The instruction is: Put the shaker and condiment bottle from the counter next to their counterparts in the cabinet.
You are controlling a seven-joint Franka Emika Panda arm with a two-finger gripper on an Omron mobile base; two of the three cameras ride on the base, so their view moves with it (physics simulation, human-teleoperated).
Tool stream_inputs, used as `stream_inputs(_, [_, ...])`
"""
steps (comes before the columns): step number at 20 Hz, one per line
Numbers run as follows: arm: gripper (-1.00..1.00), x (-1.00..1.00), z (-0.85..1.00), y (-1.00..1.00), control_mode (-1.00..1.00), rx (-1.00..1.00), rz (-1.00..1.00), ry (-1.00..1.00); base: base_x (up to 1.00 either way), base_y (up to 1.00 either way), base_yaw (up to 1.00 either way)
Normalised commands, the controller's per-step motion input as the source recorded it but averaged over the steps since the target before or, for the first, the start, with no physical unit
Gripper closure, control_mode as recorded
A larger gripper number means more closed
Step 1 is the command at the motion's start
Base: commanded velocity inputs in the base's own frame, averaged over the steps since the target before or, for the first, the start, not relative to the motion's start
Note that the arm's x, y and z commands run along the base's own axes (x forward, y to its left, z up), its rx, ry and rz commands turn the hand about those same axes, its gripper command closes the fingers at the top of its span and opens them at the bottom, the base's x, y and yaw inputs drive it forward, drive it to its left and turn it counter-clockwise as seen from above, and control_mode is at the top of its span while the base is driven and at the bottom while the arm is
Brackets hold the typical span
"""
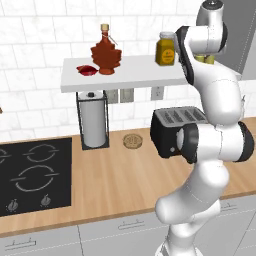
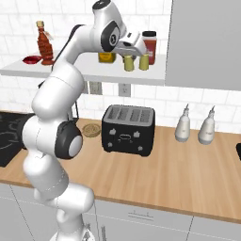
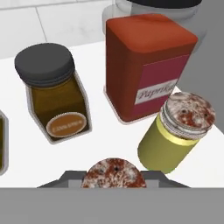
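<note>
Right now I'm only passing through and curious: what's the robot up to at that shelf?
The claw is shut on a shaker, holding it at the cabinet shelf right beside the matching shaker. The condiment bottle already stands by the red packet at the far end.

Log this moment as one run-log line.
stage: placing shaker on cabinet | claw: shut on shaker | beside: second shaker | condiment bottle: already on cabinet, by red packet

A yellow-green shaker (image 2: 129, 63) stands beside its twin (image 2: 144, 61) on the white cabinet shelf (image 1: 130, 76); a maple-leaf bottle (image 1: 105, 52) neighbours a red packet (image 1: 87, 70).
</note>
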Motion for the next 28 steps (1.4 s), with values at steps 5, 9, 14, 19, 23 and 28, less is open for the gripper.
stream_inputs(5, [1.00,0.41,-0.15,-0.11,-1.00,0.07,0.00,0.00,0.00,0.00,0.00])
stream_inputs(9, [1.00,0.38,-0.28,-0.06,-1.00,0.03,0.00,0.00,0.00,0.00,0.00])
stream_inputs(14, [-1.00,0.12,-0.36,0.00,-1.00,0.01,0.00,0.00,0.00,0.00,0.00])
stream_inputs(19, [-1.00,-0.03,-0.06,-0.01,-1.00,0.05,0.00,-0.01,0.00,0.00,0.00])
stream_inputs(23, [-1.00,-0.42,0.00,0.00,-1.00,0.09,0.00,-0.02,0.00,0.00,0.00])
stream_inputs(28, [-1.00,-0.65,0.00,0.00,-1.00,0.05,0.02,-0.07,0.00,0.00,0.00])
